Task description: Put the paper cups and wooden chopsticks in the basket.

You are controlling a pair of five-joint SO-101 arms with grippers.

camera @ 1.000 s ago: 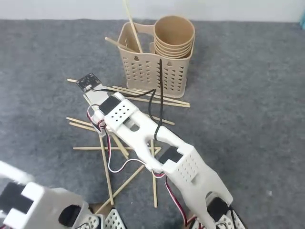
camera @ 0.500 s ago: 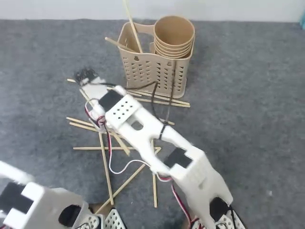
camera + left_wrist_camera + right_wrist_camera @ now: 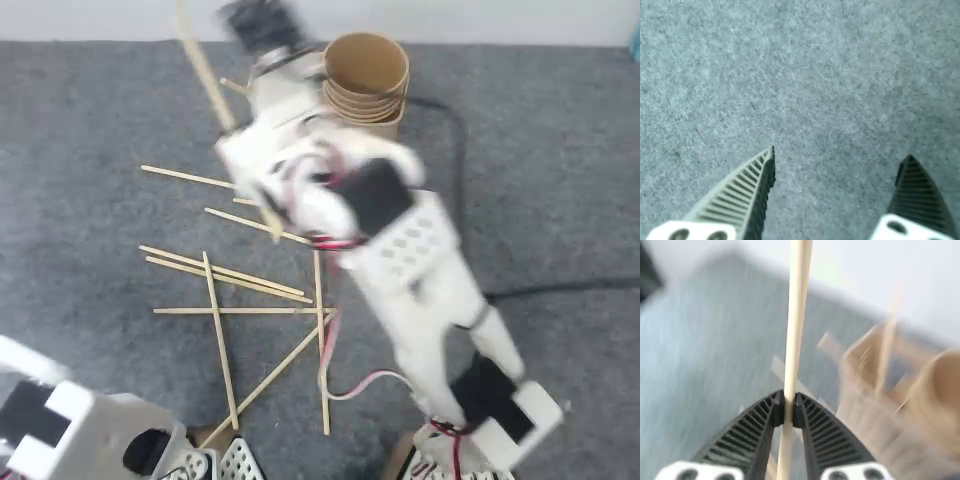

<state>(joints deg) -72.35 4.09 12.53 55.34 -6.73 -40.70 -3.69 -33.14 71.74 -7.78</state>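
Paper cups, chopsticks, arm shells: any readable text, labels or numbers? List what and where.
No text can be read.
The paper cups are plain brown.
The loose chopsticks are bare wood.
The chopstick in the right gripper has no mark.
Any print on the right arm shell cannot be made out.

Bright, even light; faint soft shadows beneath the scattered chopsticks (image 3: 220, 271)
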